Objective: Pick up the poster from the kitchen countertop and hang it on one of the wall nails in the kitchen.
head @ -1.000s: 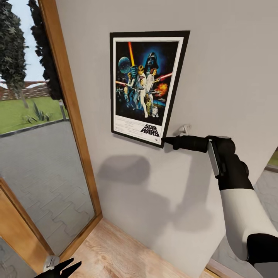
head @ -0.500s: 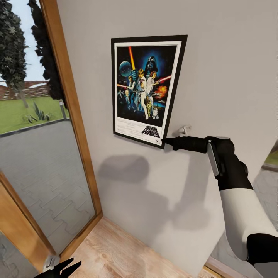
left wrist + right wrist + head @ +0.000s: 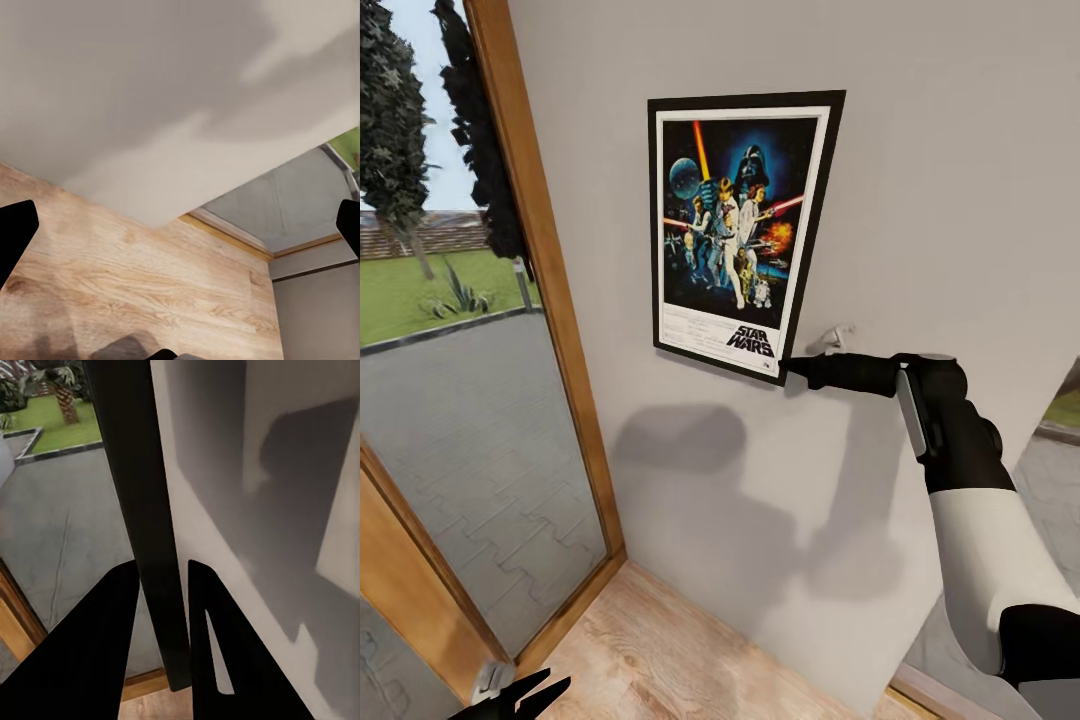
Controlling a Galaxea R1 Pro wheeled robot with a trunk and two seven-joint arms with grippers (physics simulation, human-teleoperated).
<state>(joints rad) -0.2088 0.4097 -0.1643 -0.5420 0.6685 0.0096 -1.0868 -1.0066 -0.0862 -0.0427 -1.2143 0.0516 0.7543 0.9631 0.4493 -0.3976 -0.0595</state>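
Observation:
The Star Wars poster (image 3: 735,230), black-framed with a white inner border, is held just in front of the grey wall (image 3: 940,180), slightly tilted. My right gripper (image 3: 790,366) is shut on its lower right corner. Seen from the right wrist, the poster (image 3: 139,472) is an edge-on black strip clamped between the two fingers (image 3: 97,645) of the right gripper (image 3: 161,615). A small pale part of my right wrist sticks out just right of that corner, above the gripper. My left gripper (image 3: 520,695) hangs low and open, holding nothing; its tips frame the wooden floor (image 3: 112,285). The kitchen countertop is out of view.
A tall glass door with a wooden frame (image 3: 535,260) stands left of the poster, with paving and lawn outside. Another wood-framed opening (image 3: 1060,410) lies at the right edge. Wooden floor (image 3: 660,660) runs along the wall's foot.
The poster's top edge has sunk a little and its tilt has eased over the first half second. The right gripper has barely moved, and the left arm is still.

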